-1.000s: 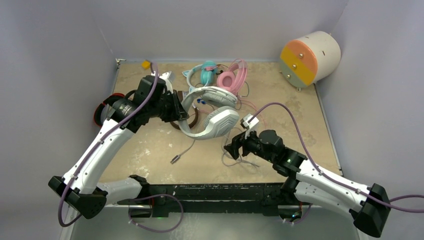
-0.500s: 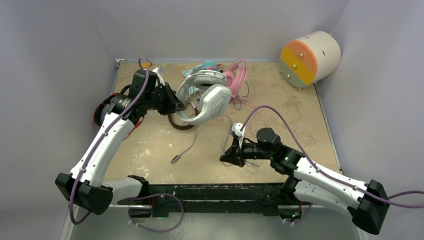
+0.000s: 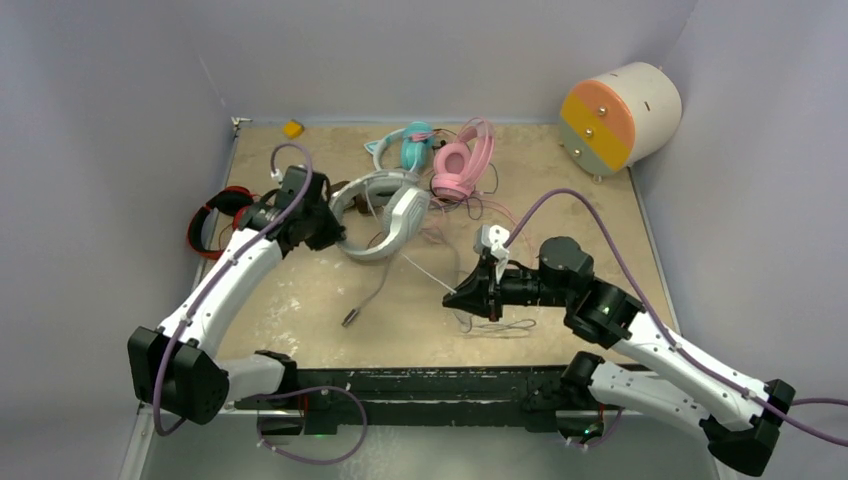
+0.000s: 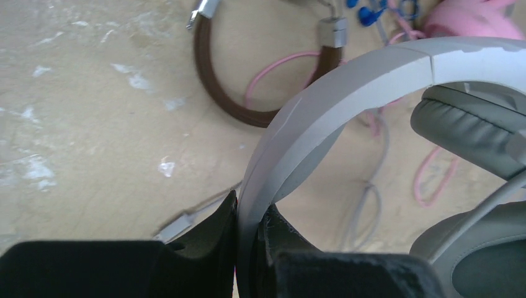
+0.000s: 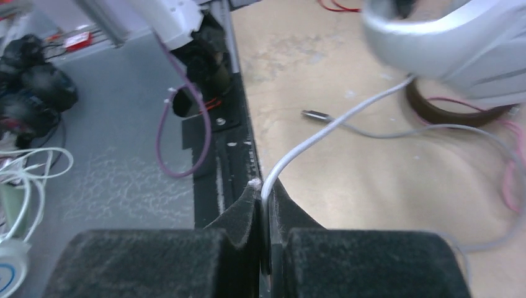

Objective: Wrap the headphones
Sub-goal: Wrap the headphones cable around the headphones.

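Clamping headphones [image 4: 322,93], left pincer [image 4: 248,217], right pincer [image 5: 265,194] nipping cable [image 5: 335,121] (wrist views)

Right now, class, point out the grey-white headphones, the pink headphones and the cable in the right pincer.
grey-white headphones [image 4: 347,81]: left wrist view, on the headband.
pink headphones [image 3: 455,163]: top external view, on the ear cup.
cable [image 5: 378,96]: right wrist view, on its taut white stretch.

Table [image 3: 590,170]: beige top, scuffed white. Pink headphones [image 3: 462,158] lie at far middle. Teal cat-ear pair [image 3: 405,148] just beside them, left. Brown headband [image 4: 217,102] near-left of them. Yellow block [image 3: 292,128] well left. Grey cable plug [image 3: 352,318] well nearer, left.
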`<state>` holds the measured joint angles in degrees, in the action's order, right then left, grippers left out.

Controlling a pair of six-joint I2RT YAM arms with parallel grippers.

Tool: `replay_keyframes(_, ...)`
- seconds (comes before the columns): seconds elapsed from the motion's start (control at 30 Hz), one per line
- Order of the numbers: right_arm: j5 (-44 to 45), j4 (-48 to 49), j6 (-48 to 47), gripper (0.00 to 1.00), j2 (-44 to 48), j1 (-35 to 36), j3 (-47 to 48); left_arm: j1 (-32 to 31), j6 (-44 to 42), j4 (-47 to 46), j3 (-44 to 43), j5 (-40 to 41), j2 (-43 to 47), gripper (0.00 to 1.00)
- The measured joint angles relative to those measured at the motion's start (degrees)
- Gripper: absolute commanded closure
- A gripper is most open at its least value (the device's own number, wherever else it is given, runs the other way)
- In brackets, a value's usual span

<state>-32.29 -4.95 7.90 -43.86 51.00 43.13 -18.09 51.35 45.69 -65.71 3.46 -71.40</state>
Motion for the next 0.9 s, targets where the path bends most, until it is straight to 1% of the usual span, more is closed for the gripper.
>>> replay_keyframes(0.13, 6.08, -4.57, -1.81, 1.0, -2.67, 0.0, 5.6, -3.3, -3.32, -0.04, 5.25, 5.46, 1.92, 1.0)
replay_keyframes(0.27, 11.89, -9.68, -3.8, 1.0, -8.68, 0.0, 11.72, -10.54, -7.34, 0.96, 5.6, 14.05, 1.99, 1.0)
replay_keyframes(0.37, 15.96, -12.74, -4.94, 1.0, -12.52, 0.0, 16.06, -14.14, -9.11, 2.38, 5.6, 16.9, 0.96, 1.0)
replay_keyframes(0.53, 22.56, -15.52, -7.43, 1.0, -16.06, 0.09, 20.63, -16.52, -10.97, 1.88, 7.61, 17.46, 0.31, 1.0)
replay_keyframes(0.67, 25.11, -16.55, -9.4, 1.0, -19.43, 0.13, 23.76, -19.06, -12.57, 1.36, 8.9, 15.8, 0.0, 1.0)
replay_keyframes(0.8, 25.29, -17.29, -10.38, 1.0, -22.23, 0.24, 24.3, -23.82, -13.44, 0.37, 8.98, 14.53, -1.66, 1.0)
replay_keyframes(0.9, 23.12, -17.44, -11.19, 0.95, -23.3, 0.37, 24.3, -25.42, -13.46, -0.11, 8.98, 12.74, -3.65, 1.0)
